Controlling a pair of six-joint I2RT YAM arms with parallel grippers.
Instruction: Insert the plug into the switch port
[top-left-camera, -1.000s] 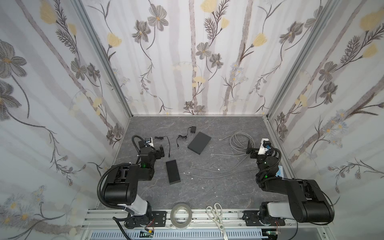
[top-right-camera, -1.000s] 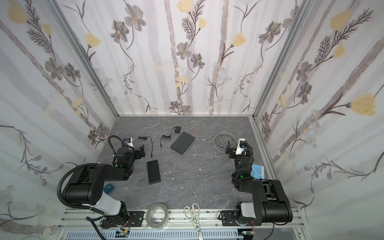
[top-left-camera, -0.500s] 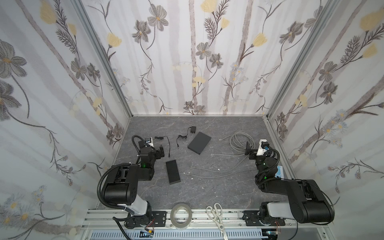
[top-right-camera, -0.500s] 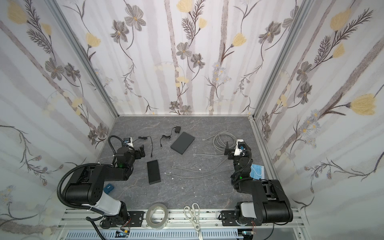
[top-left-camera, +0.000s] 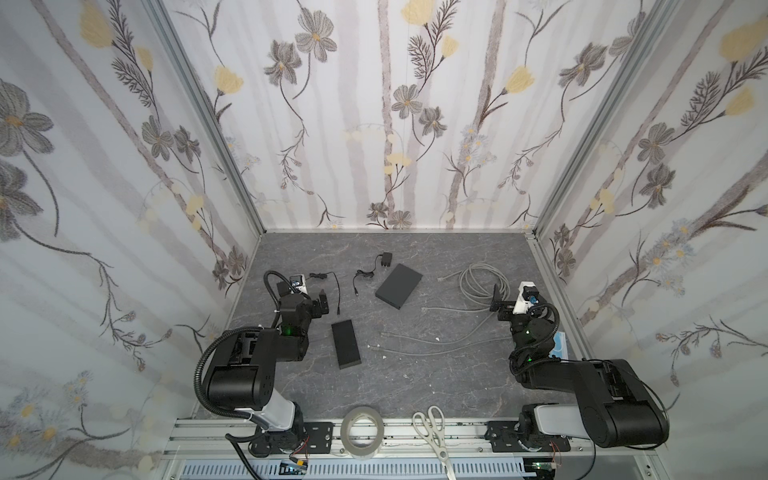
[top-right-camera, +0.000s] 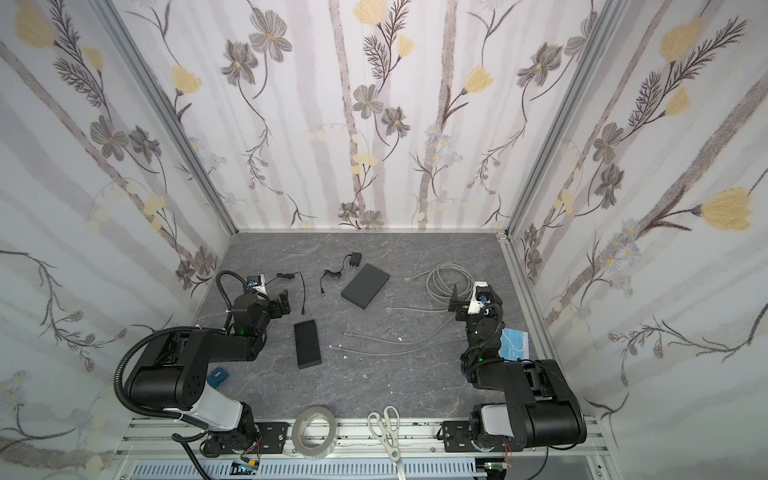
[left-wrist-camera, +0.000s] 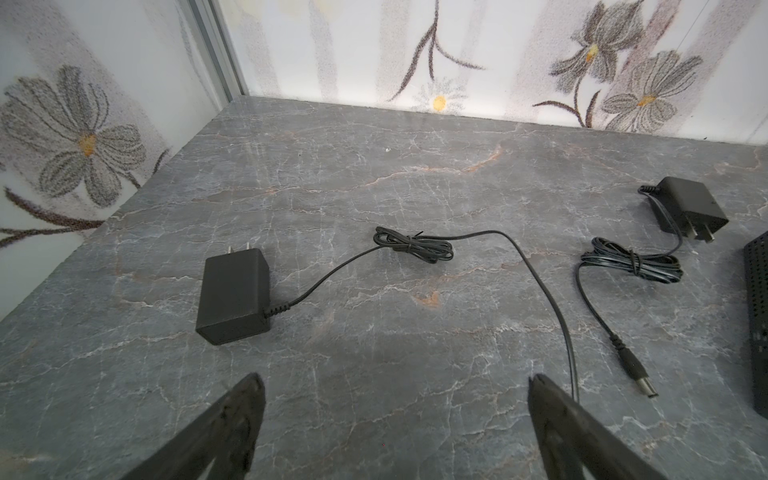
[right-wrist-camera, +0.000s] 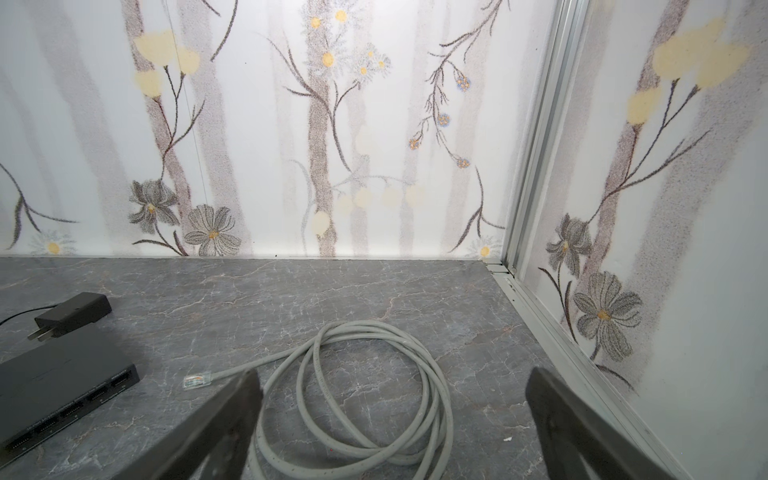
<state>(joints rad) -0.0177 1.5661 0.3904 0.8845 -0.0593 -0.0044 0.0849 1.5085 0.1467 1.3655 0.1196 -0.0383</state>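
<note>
A: Where to find the small clear plastic plug (top-left-camera: 441, 281)?

B: Lying loose on the dark marbled stone counter (top-left-camera: 415, 382), right of centre in both top views, at the end of the coiled grey round cable (top-left-camera: 478, 284). Near the flat black rectangular switch box (top-left-camera: 399, 286), not touching.

A: Handling?

B: Probably light and hard, with a brittle latch tab. Expect a tug back from the springy cable. Best pinched across the flat sides of the shell, just behind the contacts.

A: And the right pincer (right-wrist-camera: 395, 386)?

B: Spread fully wide, empty, hovering over the coil. Cannot tell whether touching the cable. Left pincer (left-wrist-camera: 397, 399) equally wide, holding nothing.
</note>
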